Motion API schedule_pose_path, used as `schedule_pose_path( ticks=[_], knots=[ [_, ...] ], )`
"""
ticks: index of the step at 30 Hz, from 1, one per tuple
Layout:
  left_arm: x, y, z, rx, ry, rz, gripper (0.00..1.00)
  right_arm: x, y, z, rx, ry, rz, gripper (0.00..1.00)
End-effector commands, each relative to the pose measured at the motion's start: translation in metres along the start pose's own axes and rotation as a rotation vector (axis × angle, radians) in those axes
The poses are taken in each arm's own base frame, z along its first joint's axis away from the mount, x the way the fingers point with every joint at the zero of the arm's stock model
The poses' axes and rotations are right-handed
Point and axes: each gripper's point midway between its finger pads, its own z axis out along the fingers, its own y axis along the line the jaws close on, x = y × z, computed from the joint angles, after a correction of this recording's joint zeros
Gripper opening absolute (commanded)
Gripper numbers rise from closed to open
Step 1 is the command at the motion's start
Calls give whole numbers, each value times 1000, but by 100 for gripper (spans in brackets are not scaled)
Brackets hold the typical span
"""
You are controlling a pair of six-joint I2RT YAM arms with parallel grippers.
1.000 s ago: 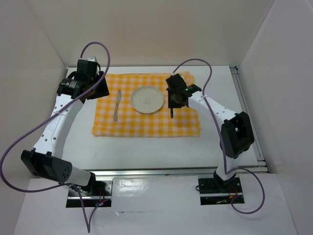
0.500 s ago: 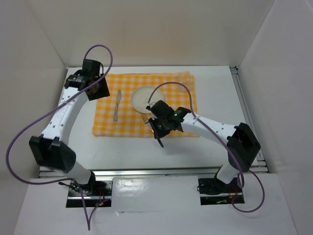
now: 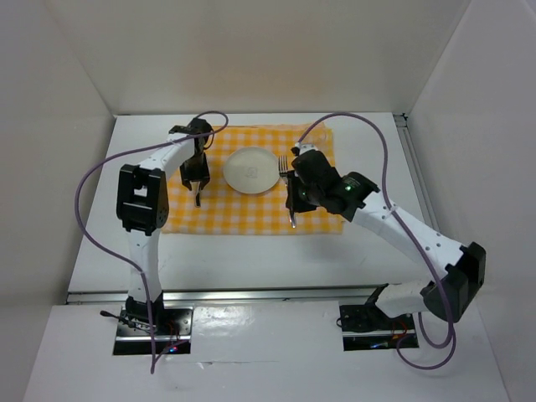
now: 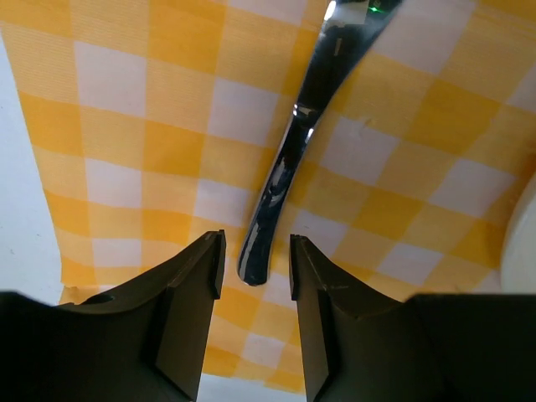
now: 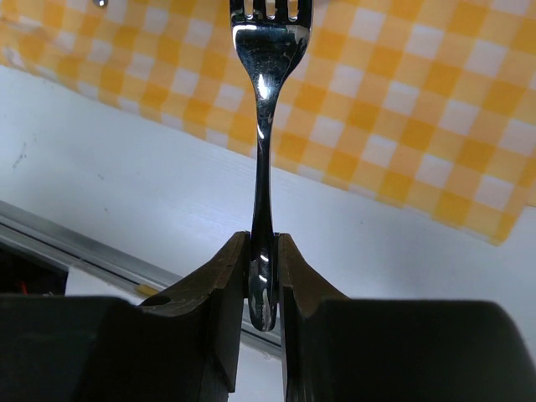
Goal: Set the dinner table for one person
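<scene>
The left gripper (image 4: 255, 251), jaws partly apart, straddles the handle end of the knife (image 4: 289, 159), which lies at 9 o'clock of the plate (image 3: 252, 170). The right gripper (image 5: 263, 251) clamps the fork (image 5: 265, 126) by its handle at 3 o'clock. Both work over the checked cloth (image 3: 251, 216) spread on the white worktop (image 3: 251, 260).

knife (image 4: 280, 180) left of the plate (image 3: 251, 170), blade end cut off at the left wrist view's top edge, mostly hidden beneath the left tool (image 3: 195, 191) from above, fork (image 5: 265, 167) right of the plate, tine tips cut off, handle end sticking out past the right tool (image 5: 264, 280) fingers, mark at the plate's centre too small to read
</scene>
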Motion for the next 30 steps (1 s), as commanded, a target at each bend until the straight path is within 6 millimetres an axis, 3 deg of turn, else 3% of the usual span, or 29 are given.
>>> schedule_pose_path(
  ticks=[1, 3, 10, 18, 23, 26, 30],
  knots=[
    [-11, 4, 3, 12, -2, -8, 52, -23, -16, -28, 53, -84, 68, 1],
    [-7, 4, 11, 4, 16, -3, 52, -30, -19, -38, 50, -109, 82, 1],
    [0, -3, 38, 13, 41, 15, 53, -30, -30, -38, 83, -103, 86, 1],
    [4, -13, 43, 69, 51, 30, 51, -29, -31, -41, 82, -103, 96, 1],
    [5, -15, 42, 82, 56, 41, 59, -29, -31, -41, 82, -103, 96, 1],
    [9, -12, 50, 83, 79, 44, 59, -29, -31, -41, 82, -103, 96, 1],
    [11, -10, 57, 106, 109, 25, 43, -29, -30, -41, 82, -104, 105, 1]
  ],
)
